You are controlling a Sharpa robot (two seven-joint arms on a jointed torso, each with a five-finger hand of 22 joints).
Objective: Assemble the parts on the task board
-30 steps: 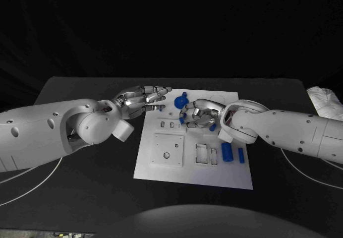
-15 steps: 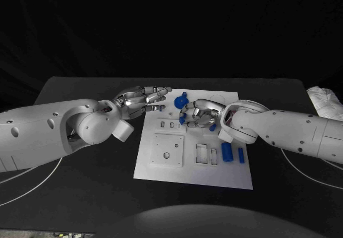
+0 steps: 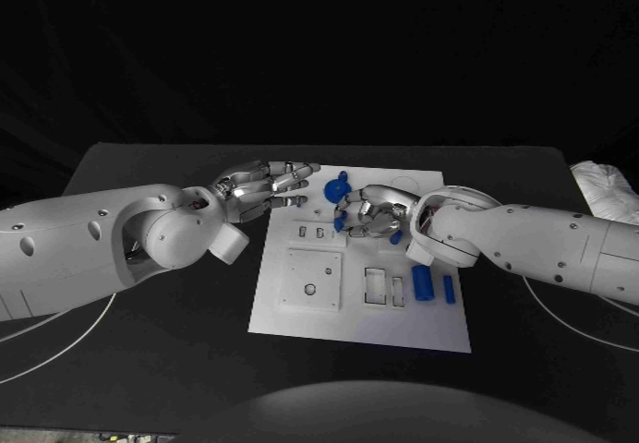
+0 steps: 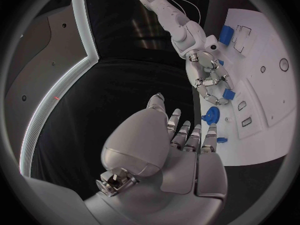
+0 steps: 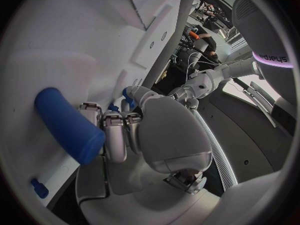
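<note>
**Two robot hands over the far end of the white board**

We see a flat white plastic task board (image 3: 362, 323) lying in the middle of the black table (image 3: 160, 369). It has small cut-out slots and holes in it.

The left robot hand (image 3: 264, 187) floats at the far left corner of the board. Its fingers are stretched out and a little apart, and we see nothing in them. In the left wrist view, this hand (image 4: 181, 150) points toward a small round blue gear-shaped part (image 4: 211, 116) that sits on the board just past its fingertips.

The right robot hand (image 3: 374, 211) is low over the far part of the board, with its fingers curled in. In the right wrist view, a fat blue rounded cylinder part (image 5: 67, 125) appears beside the curled fingers (image 5: 115, 135). The hand does not hold it, but we cannot tell if it touches it.

Two blue parts lie on the right side of the board, near the right arm: a thick blue bar (image 3: 424, 282) and a thin blue stick (image 3: 449, 289), side by side.
</note>
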